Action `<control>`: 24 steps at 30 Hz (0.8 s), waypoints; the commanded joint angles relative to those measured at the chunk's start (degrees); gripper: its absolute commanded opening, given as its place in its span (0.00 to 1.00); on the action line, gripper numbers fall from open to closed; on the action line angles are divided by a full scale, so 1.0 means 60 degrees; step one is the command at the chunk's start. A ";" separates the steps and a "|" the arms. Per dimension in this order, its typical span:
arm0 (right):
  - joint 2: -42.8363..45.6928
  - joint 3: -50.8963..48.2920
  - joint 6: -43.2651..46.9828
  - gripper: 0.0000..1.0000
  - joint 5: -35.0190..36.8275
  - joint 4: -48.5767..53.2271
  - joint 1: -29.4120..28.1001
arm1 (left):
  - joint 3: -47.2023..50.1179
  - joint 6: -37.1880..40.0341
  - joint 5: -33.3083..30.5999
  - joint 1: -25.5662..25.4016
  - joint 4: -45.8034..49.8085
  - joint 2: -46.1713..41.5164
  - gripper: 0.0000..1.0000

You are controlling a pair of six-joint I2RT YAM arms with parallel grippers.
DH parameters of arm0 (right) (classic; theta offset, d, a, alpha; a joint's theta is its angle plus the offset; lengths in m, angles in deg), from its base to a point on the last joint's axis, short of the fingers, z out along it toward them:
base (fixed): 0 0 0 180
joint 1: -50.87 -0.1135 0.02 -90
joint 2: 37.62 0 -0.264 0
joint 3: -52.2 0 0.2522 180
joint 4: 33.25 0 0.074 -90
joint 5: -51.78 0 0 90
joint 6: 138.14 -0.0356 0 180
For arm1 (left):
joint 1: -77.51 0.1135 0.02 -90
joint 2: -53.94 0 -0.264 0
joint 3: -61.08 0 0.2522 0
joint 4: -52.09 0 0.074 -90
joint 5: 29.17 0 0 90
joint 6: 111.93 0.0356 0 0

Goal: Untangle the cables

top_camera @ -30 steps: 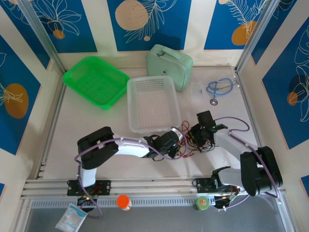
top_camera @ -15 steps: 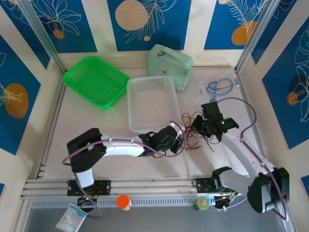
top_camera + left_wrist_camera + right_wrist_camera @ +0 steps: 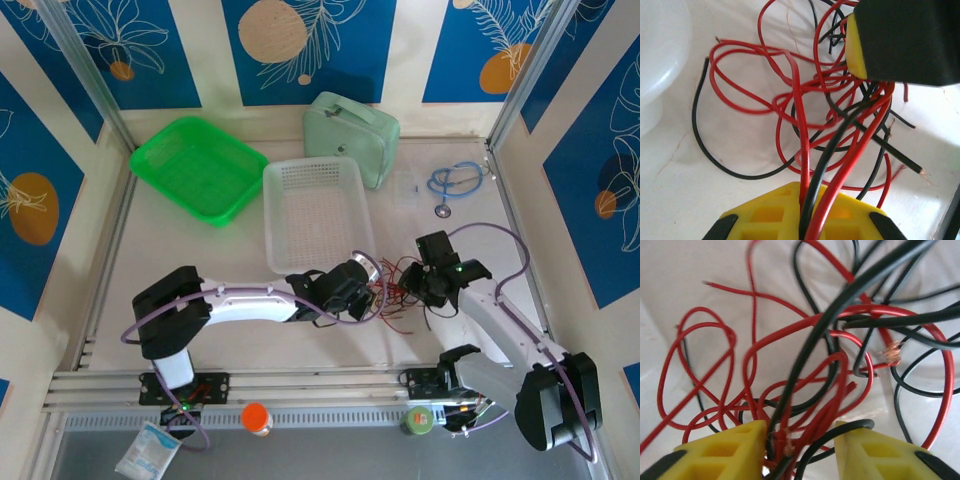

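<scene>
- We see the table (image 3: 200, 260), with a white basket (image 3: 318, 215) near its middle.
- The cables (image 3: 400, 292), red and black wires in one loose tangle, lie on the table just near-right of that basket.
- Our left gripper (image 3: 805, 202) is clamped on several strands.
- Our right gripper (image 3: 797, 440) stands partly parted, with wires crossing its gap.

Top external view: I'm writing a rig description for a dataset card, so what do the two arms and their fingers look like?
The two arms match. The left arm and right arm each have smooth white rounded links between chunky black joint housings. A thin purple cable loops loosely alongside each. The fingers are yellow moulded blocks with rectangular recesses and black outer edges.
</scene>
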State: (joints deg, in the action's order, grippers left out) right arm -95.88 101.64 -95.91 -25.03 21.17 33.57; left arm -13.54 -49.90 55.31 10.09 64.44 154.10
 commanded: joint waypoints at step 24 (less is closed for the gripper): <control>0.0394 -0.1057 -0.2719 0.57 -0.0690 -0.0736 0.0082 | -0.0466 0.0242 0.0445 -0.0029 0.0402 -0.0226 0.00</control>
State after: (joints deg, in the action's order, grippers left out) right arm -91.27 96.06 -110.56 -27.94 21.13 33.66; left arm -13.69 -49.88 56.39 10.09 65.51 154.93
